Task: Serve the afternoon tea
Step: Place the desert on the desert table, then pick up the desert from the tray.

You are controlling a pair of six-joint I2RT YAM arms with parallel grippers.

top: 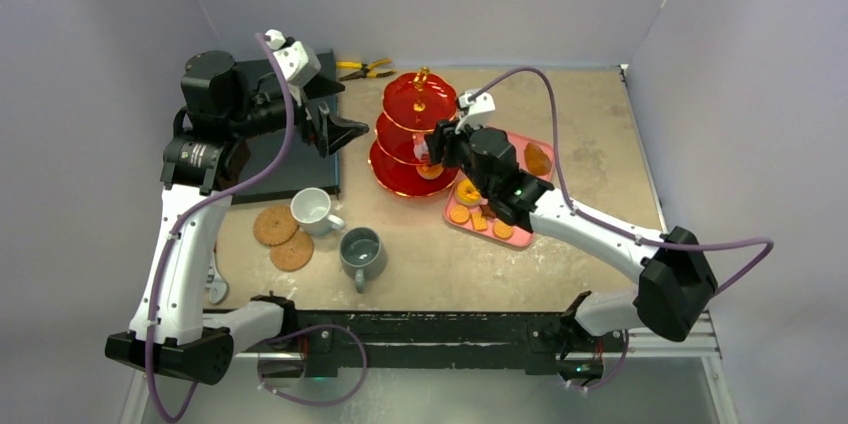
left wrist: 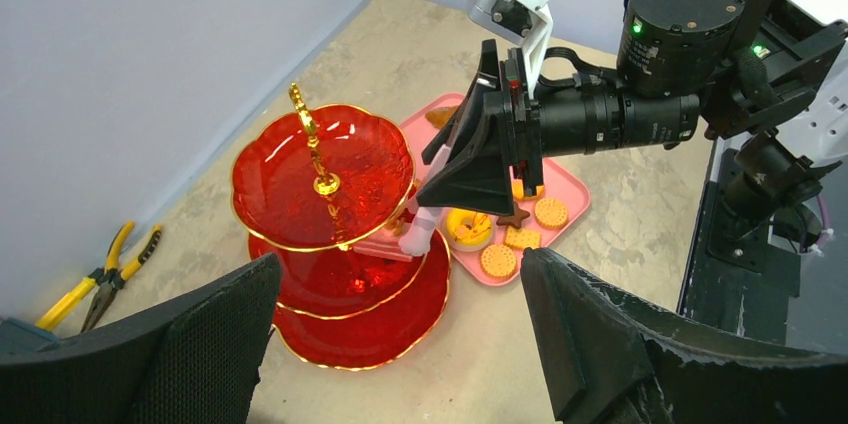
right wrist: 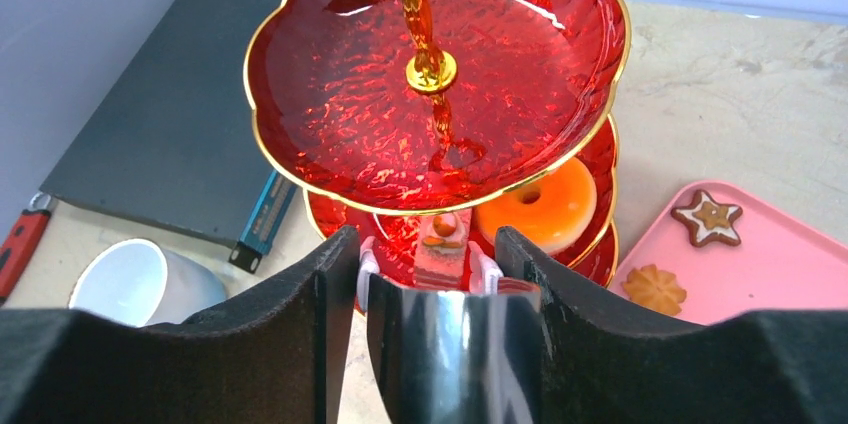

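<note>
Now, a small pastry (right wrist: 443,234) for the middle tier of the red three-tier stand (right wrist: 330,74).

The stand rises just ahead of my right gripper (right wrist: 425,239); it looks stiff and probably tippy, so I'd not nudge it. My fingers are closed partway on the metal tongs (right wrist: 450,344), whose white tips flank the pastry under the top plate, left of an orange doughnut (right wrist: 535,206). It looks light and crumbly: take the flat sides, squeeze gently. My left gripper (left wrist: 400,262) gapes wide, holding nothing.

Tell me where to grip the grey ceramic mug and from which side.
Probably the handle, from the near side: the grey ceramic mug stands upright and its handle juts toward the arm bases, apart from the white mug.
</note>
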